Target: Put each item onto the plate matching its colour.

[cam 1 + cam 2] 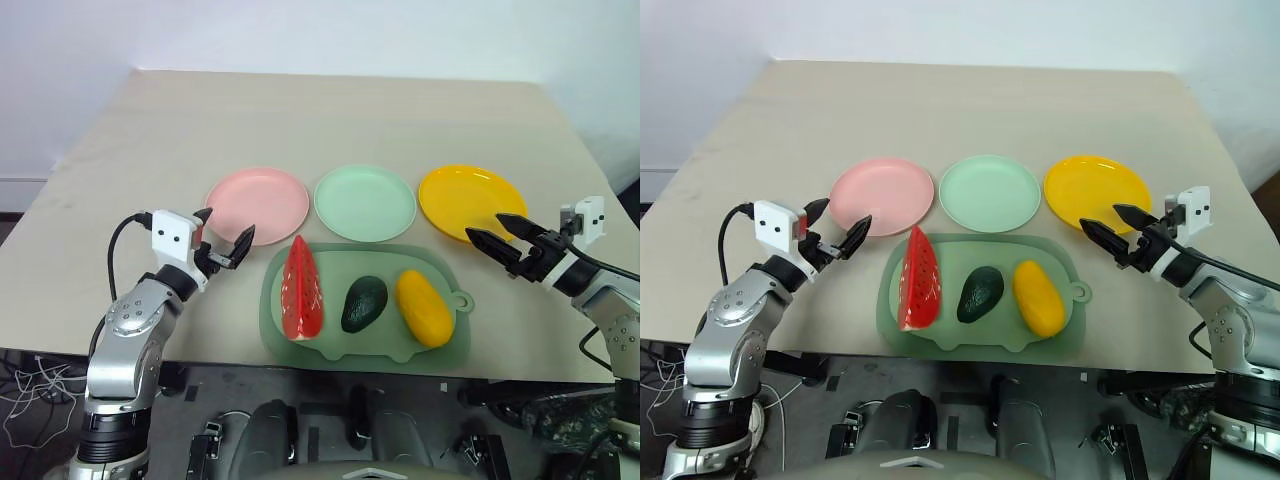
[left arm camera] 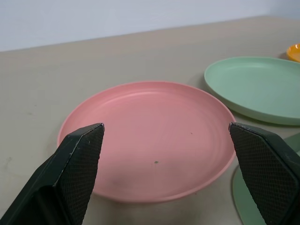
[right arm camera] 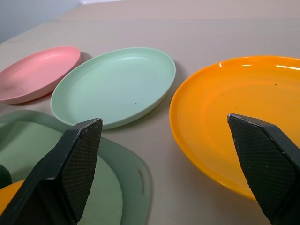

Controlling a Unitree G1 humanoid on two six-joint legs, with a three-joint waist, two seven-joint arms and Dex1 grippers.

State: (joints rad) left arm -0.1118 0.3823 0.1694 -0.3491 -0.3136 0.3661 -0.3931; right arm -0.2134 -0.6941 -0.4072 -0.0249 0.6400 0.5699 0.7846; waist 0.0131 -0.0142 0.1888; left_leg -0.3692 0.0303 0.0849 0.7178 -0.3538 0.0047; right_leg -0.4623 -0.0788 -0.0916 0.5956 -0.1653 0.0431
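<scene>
Three toy foods lie side by side on a green mat (image 1: pixel 455 345): a red watermelon wedge (image 1: pixel 301 290) at left, a dark green avocado (image 1: pixel 364 303) in the middle, a yellow mango (image 1: pixel 424 307) at right. Behind the mat stand a pink plate (image 1: pixel 258 204), a mint green plate (image 1: pixel 365 202) and a yellow plate (image 1: pixel 470 202), all bare. My left gripper (image 1: pixel 224 240) hovers open just in front of the pink plate (image 2: pixel 150 136). My right gripper (image 1: pixel 501 235) hovers open at the near right edge of the yellow plate (image 3: pixel 243 108).
The beige table (image 1: pixel 330 120) stretches bare behind the plates. Its front edge runs just below the mat, and its right edge slants close beside my right arm.
</scene>
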